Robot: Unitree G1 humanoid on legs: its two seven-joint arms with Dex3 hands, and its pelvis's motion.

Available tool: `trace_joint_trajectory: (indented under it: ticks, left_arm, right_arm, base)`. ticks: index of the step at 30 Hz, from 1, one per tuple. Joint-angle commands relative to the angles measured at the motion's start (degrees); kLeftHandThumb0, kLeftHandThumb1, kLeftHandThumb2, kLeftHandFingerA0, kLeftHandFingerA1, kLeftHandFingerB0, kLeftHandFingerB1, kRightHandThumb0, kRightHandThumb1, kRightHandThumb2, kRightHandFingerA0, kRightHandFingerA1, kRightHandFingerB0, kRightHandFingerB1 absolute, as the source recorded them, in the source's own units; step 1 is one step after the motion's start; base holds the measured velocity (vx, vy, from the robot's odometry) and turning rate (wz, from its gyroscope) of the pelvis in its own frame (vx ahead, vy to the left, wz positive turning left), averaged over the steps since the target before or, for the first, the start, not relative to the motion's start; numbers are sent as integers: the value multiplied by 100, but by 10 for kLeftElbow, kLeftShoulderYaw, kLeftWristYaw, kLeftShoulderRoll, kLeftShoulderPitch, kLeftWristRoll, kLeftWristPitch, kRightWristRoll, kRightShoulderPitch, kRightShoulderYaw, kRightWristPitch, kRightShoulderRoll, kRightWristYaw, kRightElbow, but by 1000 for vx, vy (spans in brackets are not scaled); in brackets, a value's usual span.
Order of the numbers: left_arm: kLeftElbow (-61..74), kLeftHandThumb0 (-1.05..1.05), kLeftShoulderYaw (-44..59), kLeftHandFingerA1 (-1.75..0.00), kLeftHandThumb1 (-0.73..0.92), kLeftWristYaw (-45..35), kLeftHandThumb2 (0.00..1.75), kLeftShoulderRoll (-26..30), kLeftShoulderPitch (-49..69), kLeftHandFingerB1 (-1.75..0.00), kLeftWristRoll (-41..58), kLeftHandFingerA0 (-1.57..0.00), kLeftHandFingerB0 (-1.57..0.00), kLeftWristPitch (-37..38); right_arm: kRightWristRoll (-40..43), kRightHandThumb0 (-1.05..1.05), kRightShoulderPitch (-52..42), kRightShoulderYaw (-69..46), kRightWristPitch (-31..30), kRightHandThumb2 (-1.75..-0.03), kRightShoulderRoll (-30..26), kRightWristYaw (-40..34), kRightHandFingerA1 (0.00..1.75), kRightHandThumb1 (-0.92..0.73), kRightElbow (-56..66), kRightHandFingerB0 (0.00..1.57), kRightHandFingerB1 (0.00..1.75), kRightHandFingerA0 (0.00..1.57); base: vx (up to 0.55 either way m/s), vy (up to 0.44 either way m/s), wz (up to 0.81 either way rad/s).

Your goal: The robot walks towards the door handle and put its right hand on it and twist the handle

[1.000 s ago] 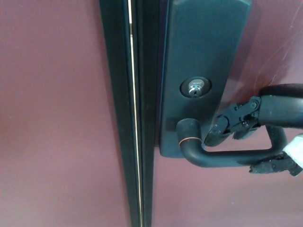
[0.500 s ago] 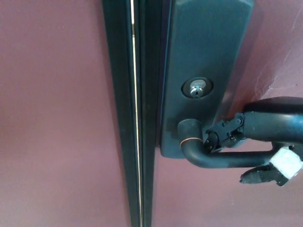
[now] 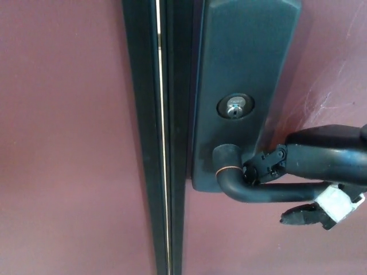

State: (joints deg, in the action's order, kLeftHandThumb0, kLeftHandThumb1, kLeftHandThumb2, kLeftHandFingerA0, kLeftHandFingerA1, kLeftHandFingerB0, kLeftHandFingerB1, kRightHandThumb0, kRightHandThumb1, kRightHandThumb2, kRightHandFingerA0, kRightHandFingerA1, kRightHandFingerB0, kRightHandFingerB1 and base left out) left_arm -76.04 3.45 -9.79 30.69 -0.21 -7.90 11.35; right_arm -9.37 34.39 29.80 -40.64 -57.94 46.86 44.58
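The door handle (image 3: 261, 192) is a dark lever in the lower middle of the frame; it comes out of a dark plate (image 3: 243, 69) and bends toward the right edge; a thin copper ring goes around its neck. Above it, in the centre of the plate, sits a silver keyhole (image 3: 234, 109). The right hand (image 3: 309, 177) enters from the right edge and is open around the lever; one finger (image 3: 266, 166) lies over the top near the bend, and another, with white tape, is under the bar at lower right. The maroon door (image 3: 63, 143) fills the background; a dark vertical frame strip (image 3: 163, 137) runs beside the plate.
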Motion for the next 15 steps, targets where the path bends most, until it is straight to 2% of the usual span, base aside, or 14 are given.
trace_joint_trajectory:
  ticks: [1,2,3,4,6,10,11,15]
  left_arm:
    - [-1,-43,2,-60,49,-5,77,3,1,-51,0,-67,-47,-5]
    - [0,-43,2,-60,49,-5,77,5,0,-51,0,-67,-47,-4]
    - [1,-43,1,-60,49,-5,77,5,0,-51,-1,-67,-47,-3]
    - [2,-43,0,-60,49,-5,77,5,-1,-51,-2,-67,-47,-3]
    - [-1,-43,0,-60,49,-4,77,6,-3,-51,-3,-67,-47,-6]
    - [-2,-43,0,-60,49,-3,77,6,-3,-51,-3,-67,-47,-6]
    - [-2,-43,0,-60,49,-4,77,6,-6,-51,-3,-67,-47,-8]
    - [-3,-43,1,-60,49,-6,77,7,0,-51,-1,-67,-47,-8]
  right_arm:
    - [-10,-23,-36,31,-27,-61,7,37,48,-74,-14,44,37,64]
    - [-11,-23,-36,29,-23,-61,10,38,48,-74,-17,44,37,64]
    - [-10,-15,-41,23,-14,-61,8,37,52,-74,-18,48,39,75]
    - [-9,-11,-42,18,-6,-61,8,38,54,-74,-21,51,40,78]
    - [-9,-1,-50,8,6,-62,10,33,59,-76,-23,62,45,84]
    - [-14,-1,-58,-1,17,-62,14,32,59,-76,-26,62,45,84]
    - [-14,6,-69,-17,25,-62,19,17,59,-75,-27,71,50,85]
    - [-19,6,-92,-40,34,-61,28,7,58,-76,-24,71,50,83]
  base:
    - [0,0,0]
    - [0,0,0]
    - [0,0,0]
    - [0,0,0]
    - [0,0,0]
    - [0,0,0]
    - [0,0,0]
    - [0,0,0]
